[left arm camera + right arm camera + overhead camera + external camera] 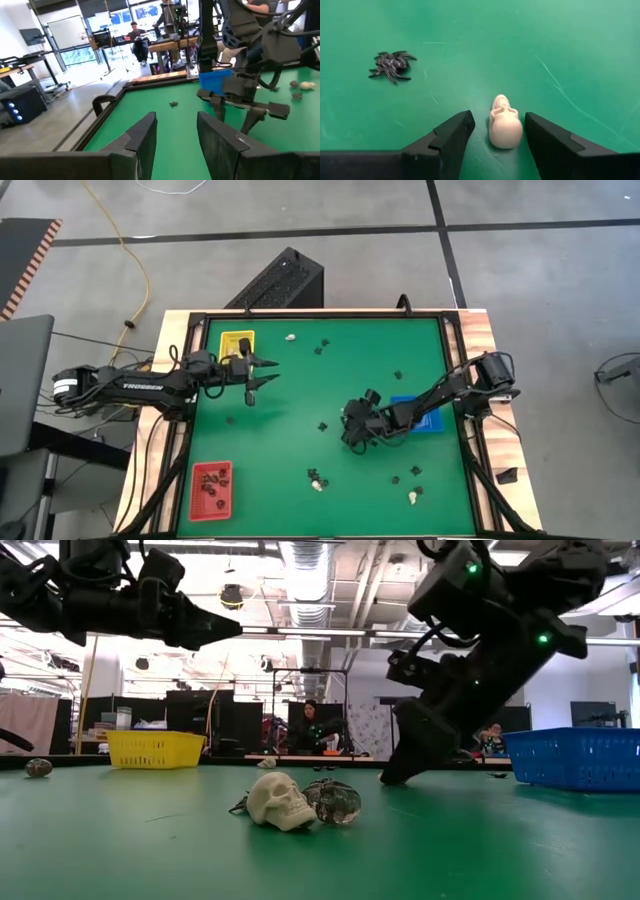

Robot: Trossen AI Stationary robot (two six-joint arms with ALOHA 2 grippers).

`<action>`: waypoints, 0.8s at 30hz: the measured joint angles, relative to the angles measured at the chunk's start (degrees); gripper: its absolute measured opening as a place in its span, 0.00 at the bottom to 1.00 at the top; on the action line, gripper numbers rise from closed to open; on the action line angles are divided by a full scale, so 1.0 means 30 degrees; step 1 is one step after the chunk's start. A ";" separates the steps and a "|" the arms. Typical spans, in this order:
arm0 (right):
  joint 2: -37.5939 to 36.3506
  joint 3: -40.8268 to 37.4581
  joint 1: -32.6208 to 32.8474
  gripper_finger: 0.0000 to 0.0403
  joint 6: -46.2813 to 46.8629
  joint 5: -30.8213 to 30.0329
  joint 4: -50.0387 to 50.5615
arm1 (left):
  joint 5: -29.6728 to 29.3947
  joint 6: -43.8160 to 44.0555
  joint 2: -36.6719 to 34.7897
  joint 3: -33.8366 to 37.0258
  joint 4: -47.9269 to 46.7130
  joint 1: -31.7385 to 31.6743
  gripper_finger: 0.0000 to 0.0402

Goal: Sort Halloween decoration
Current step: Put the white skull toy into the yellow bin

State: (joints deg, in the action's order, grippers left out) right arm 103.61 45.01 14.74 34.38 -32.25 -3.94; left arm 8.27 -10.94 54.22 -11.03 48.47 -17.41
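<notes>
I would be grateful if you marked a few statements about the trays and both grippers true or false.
1. The right gripper is open around a cream skull. True.
2. A black spider lies on the mat apart from that skull. True.
3. The red tray is empty. False: dark trinkets lie in it.
4. The left gripper is shut on a skull. False: it is open and holds nothing, beside the yellow tray.

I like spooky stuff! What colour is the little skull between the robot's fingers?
The skull is whitish-cream, clearest in the right wrist view.
</notes>
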 joint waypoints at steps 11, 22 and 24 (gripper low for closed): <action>-0.0823 0.0052 -0.0199 0.27 -0.0629 -0.0061 0.0388 | -0.0463 -0.0843 -0.2228 0.0000 -0.1765 -0.0165 0.33; -0.1257 0.3064 -0.2914 0.30 -0.7987 0.1562 -0.5764 | -0.1260 0.0824 -0.7906 0.0007 -0.6422 -0.1078 0.33; -0.0971 0.3940 -0.3907 0.31 -0.9287 0.2779 -0.7475 | -0.1652 0.1123 -0.8566 0.0007 -0.6945 -0.1085 0.33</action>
State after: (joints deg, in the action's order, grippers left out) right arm 100.70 56.83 3.02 6.51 -23.91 -26.36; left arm 3.31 -7.57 28.52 -11.00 27.64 -20.67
